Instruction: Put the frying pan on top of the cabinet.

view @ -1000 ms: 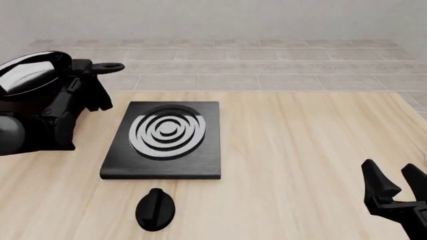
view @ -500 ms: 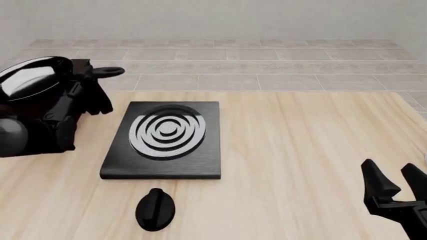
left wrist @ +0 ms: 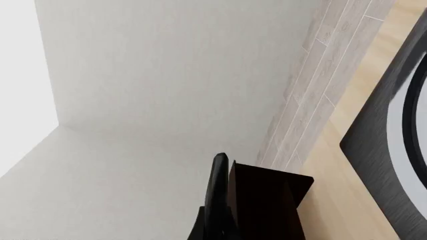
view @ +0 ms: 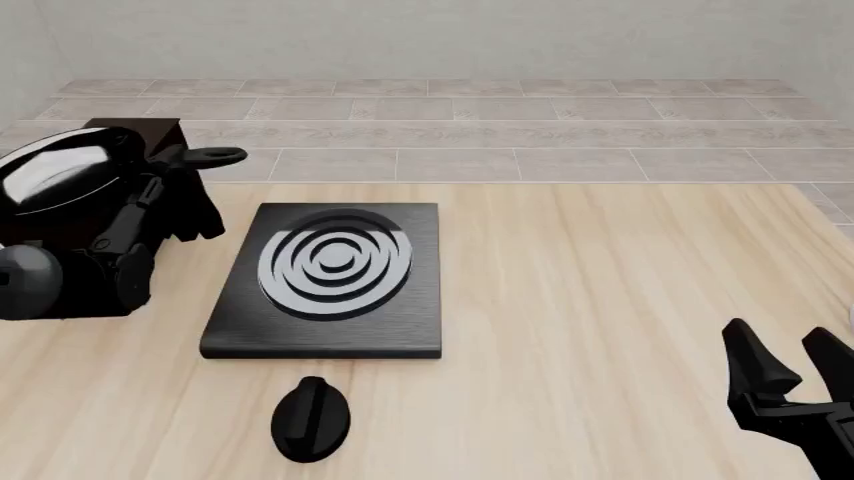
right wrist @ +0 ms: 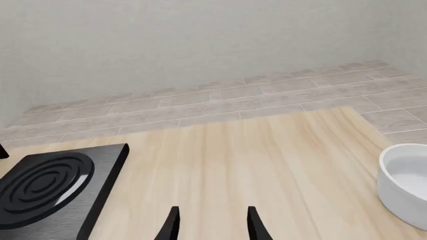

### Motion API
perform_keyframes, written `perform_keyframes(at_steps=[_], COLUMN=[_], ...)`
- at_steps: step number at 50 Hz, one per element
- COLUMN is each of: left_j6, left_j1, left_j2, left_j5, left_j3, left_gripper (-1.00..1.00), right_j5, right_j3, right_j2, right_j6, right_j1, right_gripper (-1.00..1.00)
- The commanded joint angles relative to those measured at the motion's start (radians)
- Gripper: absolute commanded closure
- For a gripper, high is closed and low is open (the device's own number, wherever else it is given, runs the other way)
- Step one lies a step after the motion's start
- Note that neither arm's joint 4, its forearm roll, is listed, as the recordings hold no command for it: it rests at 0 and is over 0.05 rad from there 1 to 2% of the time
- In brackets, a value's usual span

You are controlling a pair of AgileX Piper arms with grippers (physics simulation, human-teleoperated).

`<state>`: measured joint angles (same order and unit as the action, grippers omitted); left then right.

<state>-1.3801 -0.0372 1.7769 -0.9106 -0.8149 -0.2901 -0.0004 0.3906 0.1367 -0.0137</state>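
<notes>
The frying pan [view: 56, 168], black with a glossy grey-white inside, is held tilted at the far left of the front view. Its handle loop [view: 214, 155] points right. My left gripper [view: 176, 192] is shut on the pan's handle. The dark brown cabinet [view: 151, 129] shows only as a corner behind the pan; the arm hides the rest. In the left wrist view a dark brown corner of the cabinet [left wrist: 270, 200] shows beside a thin black edge. My right gripper [view: 790, 362] is open and empty at the near right, also seen in the right wrist view [right wrist: 212, 227].
A flat black stove plate [view: 334, 318] with white rings lies left of the table's middle, and shows in the right wrist view [right wrist: 100, 170]. A black oval knob [view: 310, 418] lies in front of it. A white bowl [right wrist: 408, 186] sits at the right.
My left arm has lowered the pan a little. The handle loop has dropped, and the cabinet's top corner now shows behind it. The right arm has not moved.
</notes>
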Motion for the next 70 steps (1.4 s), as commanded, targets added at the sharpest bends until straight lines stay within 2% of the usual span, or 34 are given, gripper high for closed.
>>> perform_keyframes(at_steps=[1,21,32,33,38,40,41,53,64,66,70], left_j6=[-0.010,0.012,-0.020,-0.014,-0.017,-0.042,-0.018,-0.042,-0.035,-0.012,-0.025], left_j1=[-0.015,-0.032,-0.039,-0.041,-0.046,-0.043,-0.047,-0.043,-0.038,-0.036,-0.026], left_j2=[0.010,0.030,0.052,0.048,0.049,0.059,0.046,0.058,0.041,0.020,0.017], left_j5=[-0.041,-0.070,-0.120,-0.112,-0.101,-0.143,-0.105,-0.143,-0.139,-0.125,-0.142], left_j3=[-0.002,0.017,0.029,0.026,0.029,0.037,0.031,0.047,0.075,0.078,0.109], left_gripper=[1.00,1.00,1.00,-1.00,-1.00,-1.00,-1.00,-1.00,-1.00,-1.00,-1.00], right_j5=[0.002,-0.018,-0.020,-0.020,-0.024,-0.023,-0.025,-0.025,-0.021,-0.023,-0.022], right_j3=[-0.001,-0.001,0.000,0.000,0.000,-0.001,-0.001,0.000,0.000,0.000,0.000], right_j2=[0.000,0.023,0.024,0.026,0.030,0.030,0.031,0.031,0.024,0.026,0.024], right_j6=[0.000,0.001,-0.002,-0.001,0.000,0.001,0.002,0.001,0.001,0.004,0.005], right_j1=[0.001,-0.001,0.002,0.002,0.005,0.006,0.006,0.006,0.003,0.002,0.002], right_gripper=[-1.00,-1.00,-1.00,-1.00,-1.00,-1.00,-1.00,-1.00,-1.00,-1.00,-1.00])
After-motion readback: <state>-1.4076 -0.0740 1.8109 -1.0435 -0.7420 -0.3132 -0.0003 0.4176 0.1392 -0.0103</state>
